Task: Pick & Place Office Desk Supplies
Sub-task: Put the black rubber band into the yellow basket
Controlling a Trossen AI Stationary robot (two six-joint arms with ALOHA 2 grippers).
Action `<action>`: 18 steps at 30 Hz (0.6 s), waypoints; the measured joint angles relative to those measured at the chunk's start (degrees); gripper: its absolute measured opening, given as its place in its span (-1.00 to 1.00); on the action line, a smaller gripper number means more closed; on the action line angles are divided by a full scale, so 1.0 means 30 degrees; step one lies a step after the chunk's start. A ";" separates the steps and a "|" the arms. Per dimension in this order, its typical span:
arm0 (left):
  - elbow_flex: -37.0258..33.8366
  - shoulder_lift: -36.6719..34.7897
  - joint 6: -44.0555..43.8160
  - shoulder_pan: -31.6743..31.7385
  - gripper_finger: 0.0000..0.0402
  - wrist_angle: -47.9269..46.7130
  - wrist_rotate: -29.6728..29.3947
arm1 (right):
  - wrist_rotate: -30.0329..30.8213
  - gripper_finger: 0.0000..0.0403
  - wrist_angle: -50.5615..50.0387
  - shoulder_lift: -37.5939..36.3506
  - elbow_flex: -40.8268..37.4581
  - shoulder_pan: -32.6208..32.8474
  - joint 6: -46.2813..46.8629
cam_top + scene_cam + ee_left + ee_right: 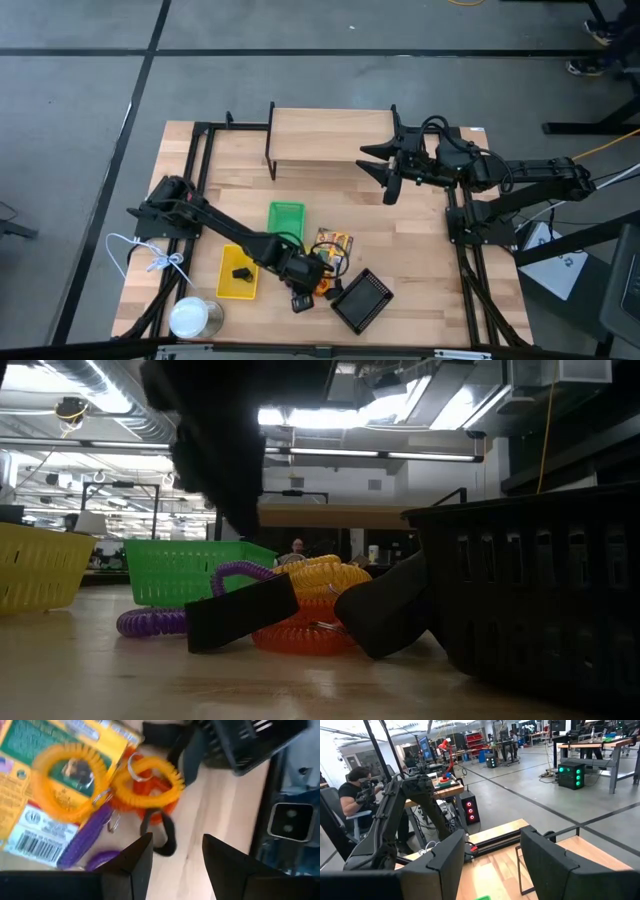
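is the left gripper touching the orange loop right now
Apart. In the left wrist view the left gripper is open, with bare wood showing between its fingertips and the orange loop ahead of them.

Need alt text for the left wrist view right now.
The left gripper hangs with jaws open above an orange coil loop on the wooden table. A yellow coil loop lies on a printed box; a black mesh tray sits beyond.
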 joint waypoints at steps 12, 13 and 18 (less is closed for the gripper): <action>-0.0034 0.1442 0.0402 0.0311 -0.17 0.0285 0.0462 | 0.0066 -0.02 -0.0115 0.0000 0.0000 0.0000 -0.0007; -0.0030 0.1505 0.0416 0.0245 -0.17 0.0264 0.0480 | 0.0066 -0.02 -0.0122 0.0000 0.0000 0.0000 -0.0007; -0.0030 0.2171 0.0289 0.0089 -0.17 0.0173 0.0319 | 0.0139 -0.02 -0.0115 0.0000 0.0000 0.0000 0.0000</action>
